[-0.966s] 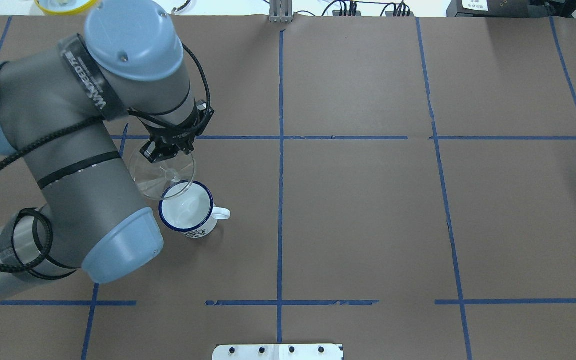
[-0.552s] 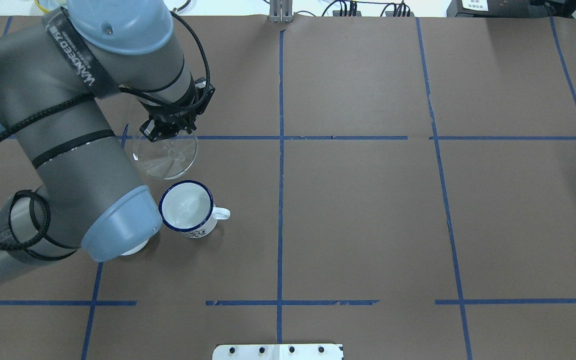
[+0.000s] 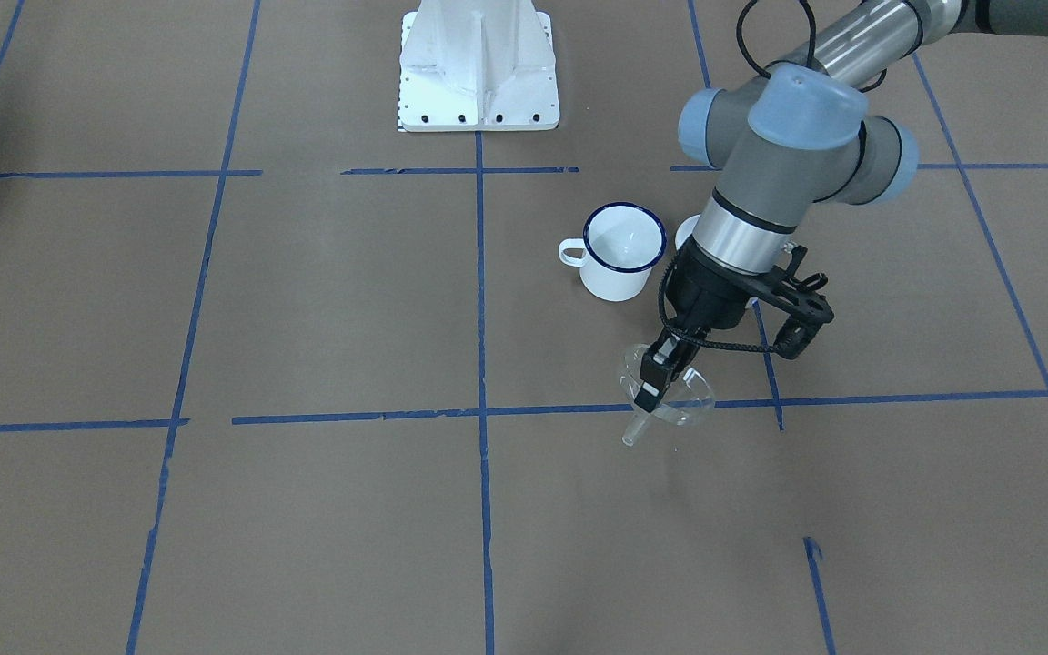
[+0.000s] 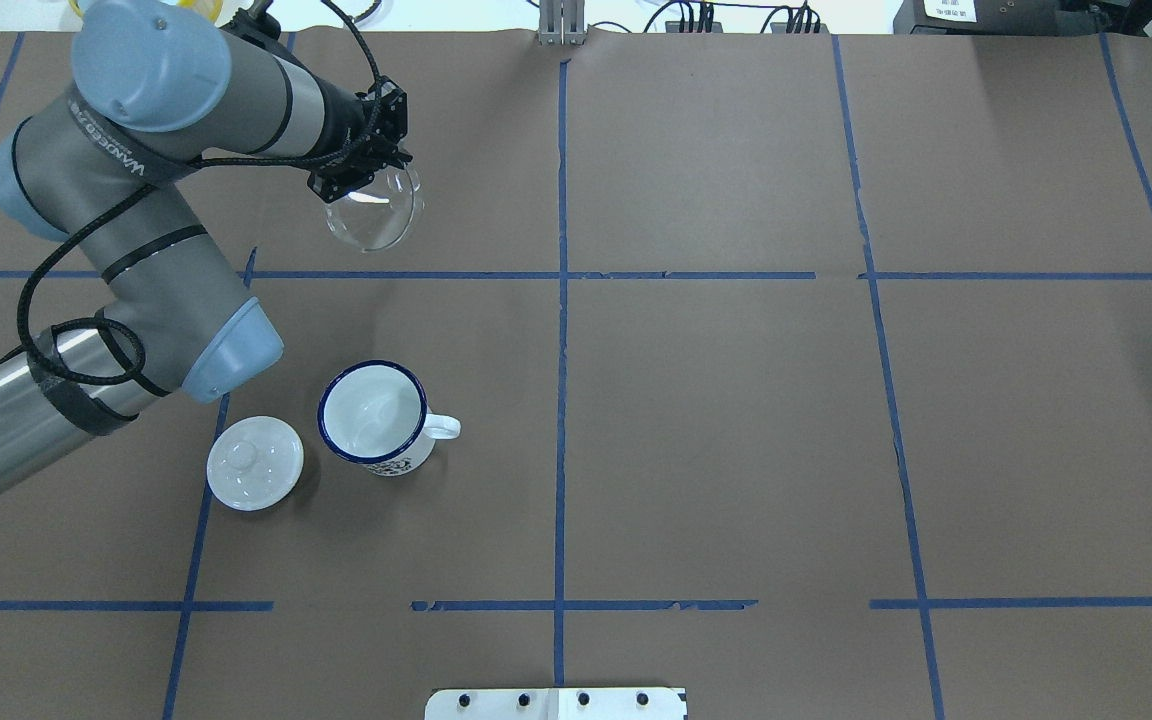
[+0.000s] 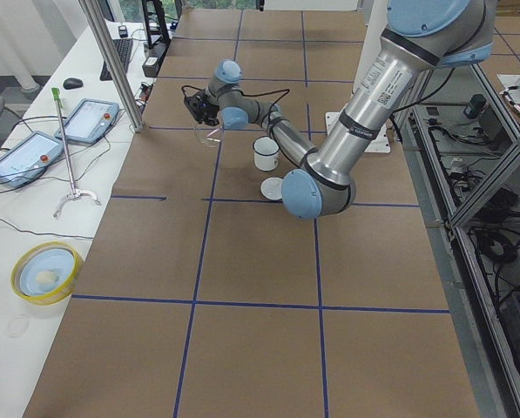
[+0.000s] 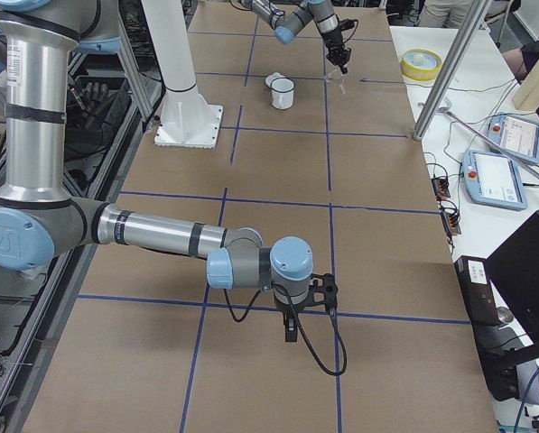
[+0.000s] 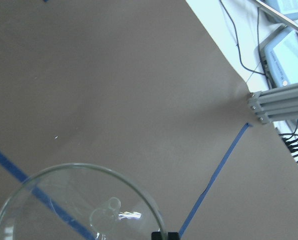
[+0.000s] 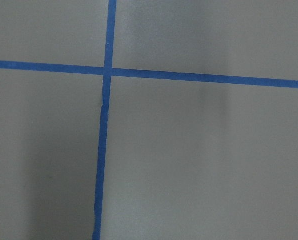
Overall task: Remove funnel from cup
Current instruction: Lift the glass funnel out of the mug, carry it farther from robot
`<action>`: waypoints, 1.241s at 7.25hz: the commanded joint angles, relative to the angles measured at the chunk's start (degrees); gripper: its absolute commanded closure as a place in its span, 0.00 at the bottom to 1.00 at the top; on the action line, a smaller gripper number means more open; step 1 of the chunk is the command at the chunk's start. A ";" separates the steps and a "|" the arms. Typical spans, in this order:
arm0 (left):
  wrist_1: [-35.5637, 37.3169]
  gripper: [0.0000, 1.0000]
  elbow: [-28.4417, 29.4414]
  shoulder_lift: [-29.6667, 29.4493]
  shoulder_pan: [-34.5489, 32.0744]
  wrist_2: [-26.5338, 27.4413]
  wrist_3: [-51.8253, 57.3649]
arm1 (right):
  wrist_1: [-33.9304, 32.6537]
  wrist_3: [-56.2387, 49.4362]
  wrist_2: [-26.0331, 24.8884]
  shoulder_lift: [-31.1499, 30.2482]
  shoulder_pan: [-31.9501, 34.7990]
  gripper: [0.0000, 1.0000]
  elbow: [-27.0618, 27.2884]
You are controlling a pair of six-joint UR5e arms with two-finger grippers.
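The clear funnel [image 4: 376,215] hangs tilted above the table at the back left, clear of the cup. My left gripper [image 4: 341,188] is shut on its rim. In the front-facing view the left gripper [image 3: 649,389] holds the funnel [image 3: 674,405] with the spout down. The left wrist view shows the funnel [image 7: 79,205] from above. The white mug with a blue rim [image 4: 373,412] stands upright and empty, its handle to the right. My right gripper [image 6: 292,329] shows only in the exterior right view, near the table; it is open and empty.
A white round knobbed lid [image 4: 254,463] lies on the table just left of the mug. The white robot base plate [image 3: 478,64] sits at the near edge. A yellow bowl [image 5: 43,272] and teach pendants [image 5: 24,157] lie on the side bench beyond the table.
My left arm has carried the funnel away from the mug toward the table's back, and it now hangs tilted. The arm no longer covers the lid.
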 commanded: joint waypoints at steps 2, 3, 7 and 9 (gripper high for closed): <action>-21.45 1.00 12.79 0.99 0.50 7.93 -6.20 | 0.00 0.00 0.00 0.00 0.00 0.00 0.00; -24.54 1.00 14.98 0.91 0.50 8.01 -7.42 | 0.00 0.00 0.00 0.00 0.00 0.00 0.00; -29.40 0.00 13.98 4.05 1.64 10.66 -9.64 | 0.00 0.00 0.00 0.00 0.00 0.00 0.00; -28.79 0.00 12.03 5.12 1.64 9.69 -9.19 | 0.00 0.00 0.00 0.00 0.00 0.00 0.00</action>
